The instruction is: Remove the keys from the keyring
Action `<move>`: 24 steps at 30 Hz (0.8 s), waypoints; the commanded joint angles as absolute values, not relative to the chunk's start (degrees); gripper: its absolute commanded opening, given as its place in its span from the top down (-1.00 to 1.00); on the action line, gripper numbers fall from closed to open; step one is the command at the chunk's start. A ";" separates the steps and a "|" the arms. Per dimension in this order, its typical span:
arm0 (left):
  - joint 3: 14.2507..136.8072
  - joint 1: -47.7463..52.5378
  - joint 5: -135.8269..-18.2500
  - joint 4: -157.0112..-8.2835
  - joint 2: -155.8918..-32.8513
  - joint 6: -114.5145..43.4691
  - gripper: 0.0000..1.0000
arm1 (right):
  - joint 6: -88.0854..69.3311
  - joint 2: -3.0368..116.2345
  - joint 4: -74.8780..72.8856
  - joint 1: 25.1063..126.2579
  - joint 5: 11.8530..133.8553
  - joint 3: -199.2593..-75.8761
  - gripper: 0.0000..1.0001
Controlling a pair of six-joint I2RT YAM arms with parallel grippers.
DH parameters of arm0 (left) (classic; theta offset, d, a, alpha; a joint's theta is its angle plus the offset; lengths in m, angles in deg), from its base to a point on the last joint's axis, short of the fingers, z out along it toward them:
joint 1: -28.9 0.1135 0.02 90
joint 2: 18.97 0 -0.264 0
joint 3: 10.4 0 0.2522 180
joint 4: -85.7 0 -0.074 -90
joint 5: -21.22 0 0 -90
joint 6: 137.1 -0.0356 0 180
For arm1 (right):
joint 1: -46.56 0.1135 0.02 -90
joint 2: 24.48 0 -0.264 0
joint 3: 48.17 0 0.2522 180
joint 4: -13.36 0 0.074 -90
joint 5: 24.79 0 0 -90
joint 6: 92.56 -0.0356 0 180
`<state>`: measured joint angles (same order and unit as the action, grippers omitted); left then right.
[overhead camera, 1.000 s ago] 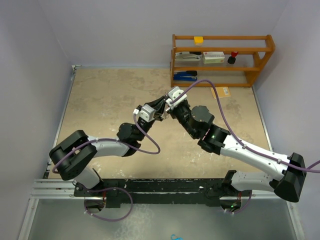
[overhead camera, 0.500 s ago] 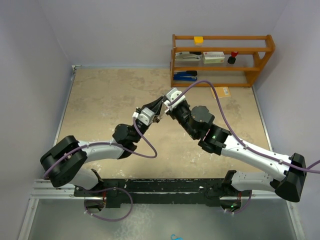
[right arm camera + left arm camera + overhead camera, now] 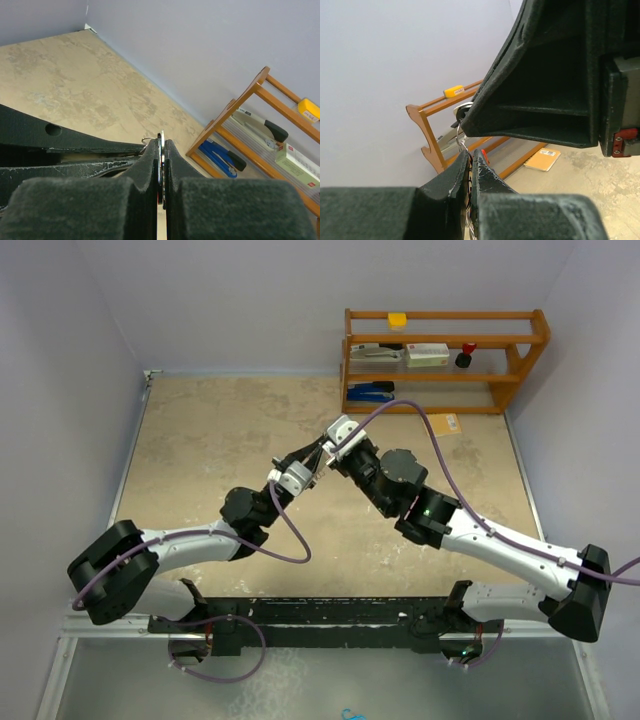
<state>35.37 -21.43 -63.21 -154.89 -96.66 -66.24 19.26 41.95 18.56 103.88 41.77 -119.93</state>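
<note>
My two grippers meet tip to tip above the middle of the table, the left gripper from the lower left and the right gripper from the upper right. In the left wrist view my left gripper is shut on the keyring, of which a thin wire loop sticks out. In the right wrist view my right gripper is shut on a flat silver key, with a small wire loop beside the tips. The rest is hidden between the pads.
A wooden shelf stands at the back right with a blue stapler, boxes and a yellow item. A small brown notebook lies on the table before it. Grey walls close in on the table's left, back and right.
The left arm has stretched out lower and its elbow has swung left. Both grippers are still shut and tip to tip, and the left one has shifted slightly left.
</note>
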 commanded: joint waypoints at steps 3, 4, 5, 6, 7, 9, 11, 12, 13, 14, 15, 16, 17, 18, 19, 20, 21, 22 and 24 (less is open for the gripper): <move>35.56 -21.03 -62.71 -148.95 -96.01 -68.61 1.00 | 21.60 41.55 24.10 103.86 40.06 -126.12 1.00; 35.67 -21.03 -62.79 -148.59 -96.10 -68.74 1.00 | 21.66 41.75 23.81 103.86 40.17 -126.40 1.00; 35.80 -21.03 -62.76 -148.27 -96.12 -68.97 1.00 | 21.68 41.86 23.63 103.86 40.40 -126.70 1.00; 35.99 -21.03 -62.74 -147.90 -96.18 -69.18 1.00 | 21.80 42.03 23.41 103.86 40.59 -126.98 1.00; 36.19 -21.03 -62.82 -147.41 -96.27 -69.37 1.00 | 21.84 42.17 23.15 103.86 40.73 -127.19 1.00; 36.61 -21.03 -62.96 -146.46 -96.41 -69.59 1.00 | 22.04 42.28 22.86 103.86 40.86 -127.68 1.00; 36.90 -21.03 -62.53 -146.21 -96.74 -69.60 1.00 | 22.14 42.25 22.34 103.86 41.03 -128.16 1.00; 36.95 -21.03 -62.33 -146.30 -96.85 -69.54 1.00 | 22.17 42.14 22.03 103.86 41.09 -128.48 1.00; 36.94 -21.03 -61.96 -146.33 -96.95 -69.55 1.00 | 22.11 42.10 21.75 103.86 41.10 -128.67 1.00; 36.93 -21.03 -61.82 -146.43 -97.02 -69.46 1.00 | 22.08 41.99 21.33 103.86 41.09 -128.84 1.00; 37.05 -21.03 -61.57 -146.40 -97.14 -69.46 1.00 | 22.00 41.90 20.90 103.86 41.26 -128.98 1.00; 37.29 -21.03 -61.43 -146.12 -97.33 -69.54 1.00 | 21.99 41.76 20.49 103.86 41.37 -129.18 1.00; 37.54 -21.03 -61.32 -145.51 -97.41 -69.56 1.00 | 21.96 41.72 19.91 103.86 41.45 -129.42 1.00; 37.86 -21.03 -61.31 -145.10 -97.52 -69.69 1.00 | 21.96 41.77 19.19 103.86 41.61 -129.88 1.00; 37.96 -21.03 -61.19 -144.84 -97.60 -69.76 1.00 | 21.94 41.89 18.23 103.86 41.72 -130.52 1.00; 38.11 -21.03 -61.07 -144.61 -97.62 -69.73 1.00 | 21.98 42.06 17.23 103.86 41.96 -131.17 1.00; 38.22 -21.03 -60.98 -144.40 -97.64 -69.70 1.00 | 22.03 42.24 16.27 103.86 42.04 -131.80 1.00; 38.31 -21.03 -60.96 -144.17 -97.68 -69.70 1.00 | 22.04 42.47 15.23 103.86 42.15 -132.53 1.00; 38.58 -21.03 -60.95 -143.55 -97.68 -69.74 1.00 | 22.14 43.07 12.97 103.94 42.44 -134.22 1.00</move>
